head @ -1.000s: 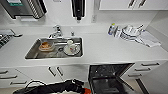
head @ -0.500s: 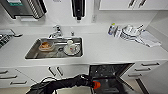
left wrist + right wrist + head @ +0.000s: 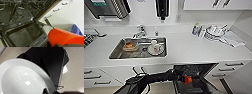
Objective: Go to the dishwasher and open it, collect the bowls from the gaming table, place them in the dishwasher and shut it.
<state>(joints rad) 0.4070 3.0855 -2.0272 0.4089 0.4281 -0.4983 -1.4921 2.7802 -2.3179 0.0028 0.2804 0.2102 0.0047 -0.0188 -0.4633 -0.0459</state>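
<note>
The dishwasher (image 3: pixel 194 71) stands open under the counter, its dark inside and grey wire rack (image 3: pixel 18 11) showing and its door (image 3: pixel 23 36) folded down. My left arm comes in from the lower left. Its left gripper (image 3: pixel 184 79) is shut on an orange bowl (image 3: pixel 187 79) just over the open door. That orange bowl (image 3: pixel 65 36) looms large in the left wrist view, beside the door's edge. My right gripper (image 3: pixel 45 91) is shut on the rim of a white bowl (image 3: pixel 22 79), which hangs above the robot's dark base and the pale floor.
Above the dishwasher runs a white counter (image 3: pixel 196 50) with a steel sink (image 3: pixel 115 53) holding several dishes and a tap (image 3: pixel 141 31). A pile of dishes (image 3: pixel 214 31) sits at the counter's right. White drawers (image 3: pixel 231 67) with bar handles flank the dishwasher.
My left arm with the orange bowl has moved up and to the right in the head view and reached further over the open dishwasher door.
</note>
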